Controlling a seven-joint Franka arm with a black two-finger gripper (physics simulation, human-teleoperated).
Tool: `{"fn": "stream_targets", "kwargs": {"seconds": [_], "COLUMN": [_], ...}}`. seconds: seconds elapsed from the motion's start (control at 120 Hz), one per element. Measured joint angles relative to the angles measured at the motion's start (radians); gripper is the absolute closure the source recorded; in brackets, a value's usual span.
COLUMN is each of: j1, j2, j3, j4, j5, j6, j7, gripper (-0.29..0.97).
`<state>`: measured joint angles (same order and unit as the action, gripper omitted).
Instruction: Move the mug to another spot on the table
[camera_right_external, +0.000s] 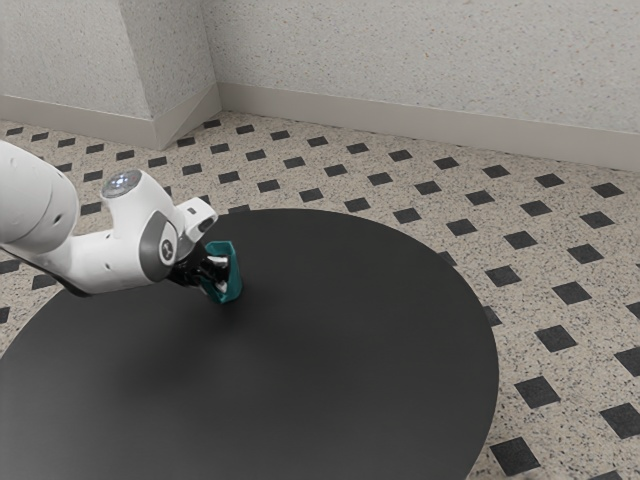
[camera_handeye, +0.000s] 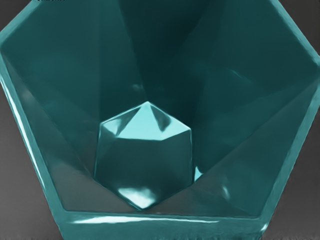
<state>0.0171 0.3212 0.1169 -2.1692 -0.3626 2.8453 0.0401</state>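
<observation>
1. The mug (camera_right_external: 228, 272) is gripped by the gripper (camera_right_external: 212, 273), whose fingers are closed on it.
2. The mug is held tilted over the table (camera_right_external: 350, 360), near the table's far edge at the exterior view's left.

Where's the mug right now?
In the exterior view the teal mug is right at the gripper, on the view's left part of the round black table, near its far edge; the wrist view looks into it.

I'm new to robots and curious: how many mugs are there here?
1. The teal mug is at the pincer, near the far edge of the black table, toward the exterior view's left. Nothing there could hide another.
</observation>
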Motion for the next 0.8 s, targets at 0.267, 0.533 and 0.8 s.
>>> {"fn": "stream_targets", "kwargs": {"seconds": [0.267,0.533,0.8], "j1": [0.000,-0.001,-0.005], "j2": [0.004,-0.029,-0.215], "j3": [-0.006,-0.017,-0.036], "j4": [0.004,0.011,-0.155], "j5": [0.005,0.072,0.098], "j6": [0.000,0.002,0.003], "j7": [-0.002,-0.004,-0.005], "gripper": [0.63,0.72,0.74]}}
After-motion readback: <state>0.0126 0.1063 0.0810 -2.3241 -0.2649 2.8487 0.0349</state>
